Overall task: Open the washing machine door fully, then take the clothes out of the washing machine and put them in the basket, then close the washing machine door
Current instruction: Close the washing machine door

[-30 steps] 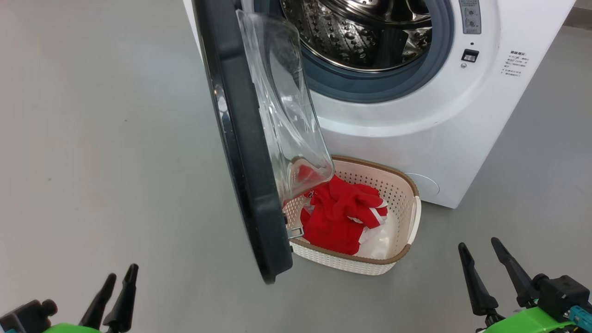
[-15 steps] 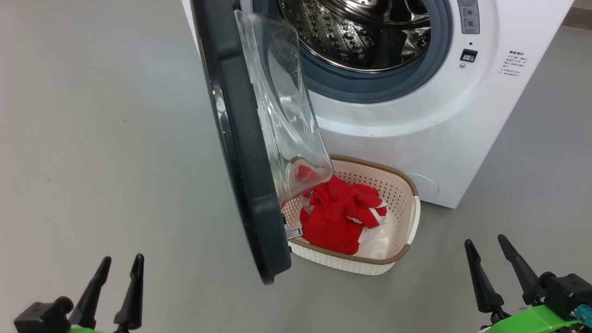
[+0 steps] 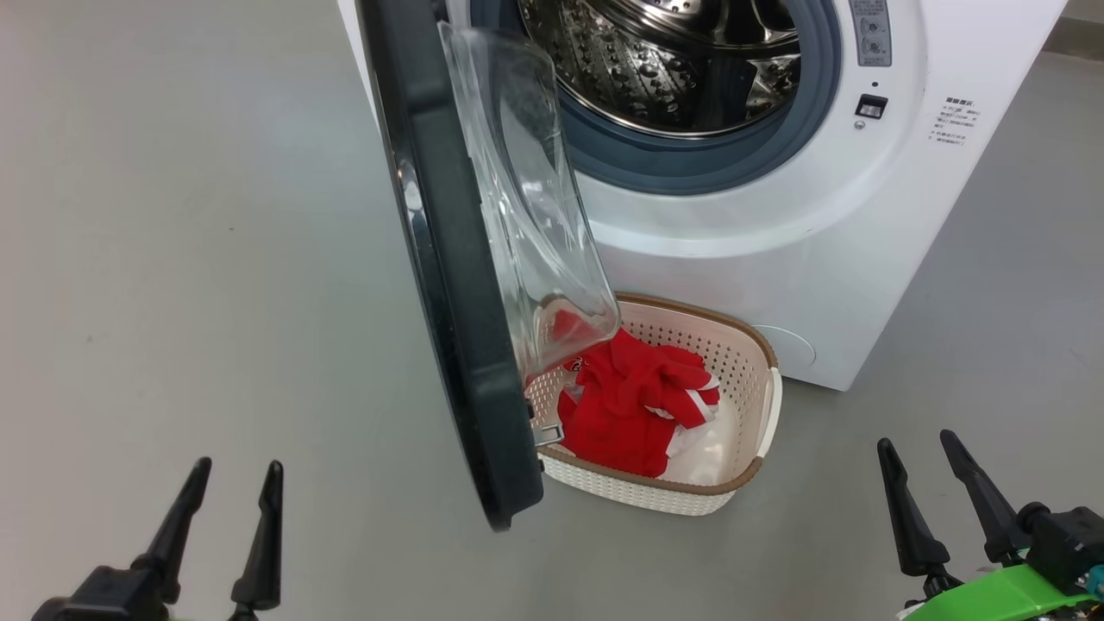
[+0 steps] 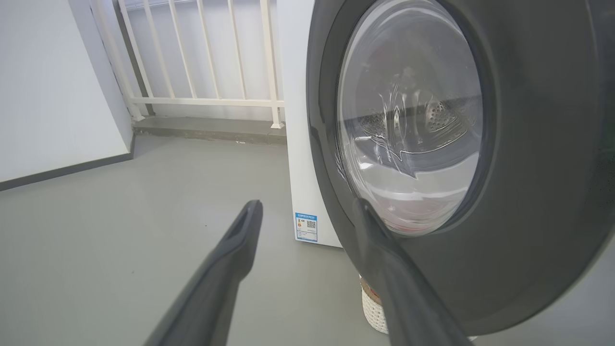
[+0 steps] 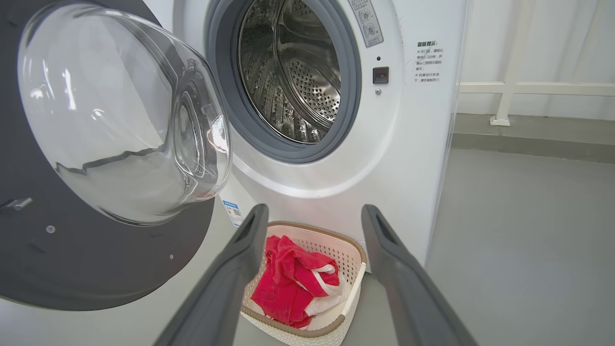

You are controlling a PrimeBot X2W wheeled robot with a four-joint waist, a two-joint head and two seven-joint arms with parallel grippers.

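I saw my left hand and right hand both released and empty, washing machine door stood open, red clothes lay in the basket

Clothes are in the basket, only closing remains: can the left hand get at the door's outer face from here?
Probably yes. The left hand, open, is on the outer side of the washing machine door, with only floor between them.

Left tool low, fingers spread, empty, right tool low, spread, empty
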